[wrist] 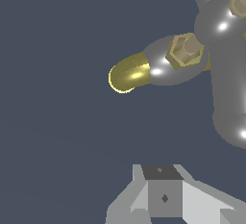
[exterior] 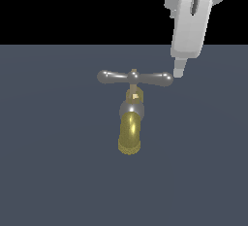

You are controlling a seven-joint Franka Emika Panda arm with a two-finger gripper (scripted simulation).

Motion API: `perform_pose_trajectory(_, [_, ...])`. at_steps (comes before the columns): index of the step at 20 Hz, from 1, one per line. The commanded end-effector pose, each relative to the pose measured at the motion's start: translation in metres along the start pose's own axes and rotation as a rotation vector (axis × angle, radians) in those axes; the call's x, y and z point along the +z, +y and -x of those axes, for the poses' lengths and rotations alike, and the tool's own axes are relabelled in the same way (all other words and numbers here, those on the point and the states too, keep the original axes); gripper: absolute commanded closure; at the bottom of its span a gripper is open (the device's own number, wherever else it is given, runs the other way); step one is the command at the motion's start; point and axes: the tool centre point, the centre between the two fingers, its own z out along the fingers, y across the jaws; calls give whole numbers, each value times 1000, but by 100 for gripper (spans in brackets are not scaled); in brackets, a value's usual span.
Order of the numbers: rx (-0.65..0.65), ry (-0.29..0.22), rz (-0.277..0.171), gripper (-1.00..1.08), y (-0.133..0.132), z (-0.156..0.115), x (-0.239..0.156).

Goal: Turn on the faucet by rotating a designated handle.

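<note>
**Pincer poised beside the crossbar knob, contact not yet sure**

Pincer (exterior: pixel 178 71) hangs from the white hand at about one o'clock of the faucet (exterior: pixel 131 118) in the exterior view, its one visible pale fingertip (exterior: pixel 178 68) just beside the rounded knob on the three o'clock arm of the handle (exterior: pixel 134 77). Whether tip and knob touch cannot be told. Nor can I tell if the fingers are spread or clenched: the exterior view is side-on, and the wrist view shows only one grey finger block (wrist: pixel 164 196). Nothing is seen held.

The faucet stands mid-floor on the dark surface (exterior: pixel 48 171), grey crossbar level, nine to three o'clock, above the silver collar (exterior: pixel 131 107) and brass-yellow spout (exterior: pixel 130 134), whose mouth points to six o'clock.

Likely risks:
- The knob is round and glossy, so a push set too near its end may slide off and leave the bar unturned.
- A tip carried too high could pass over the slim arm.
- Pressing downward instead of sideways would load the brass stem (exterior: pixel 134 71) and turn nothing.
</note>
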Motion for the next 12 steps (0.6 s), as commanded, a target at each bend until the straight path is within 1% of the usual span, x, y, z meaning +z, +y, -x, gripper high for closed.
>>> perform_pose_trajectory(1, [-49, -1, 2, 108, 8, -2, 10])
perform_pose_trajectory(6, [-121, -1, 4, 108, 19, -6, 25])
perform_pose_trajectory(12, [-175, 0, 4, 108, 28, -10, 36])
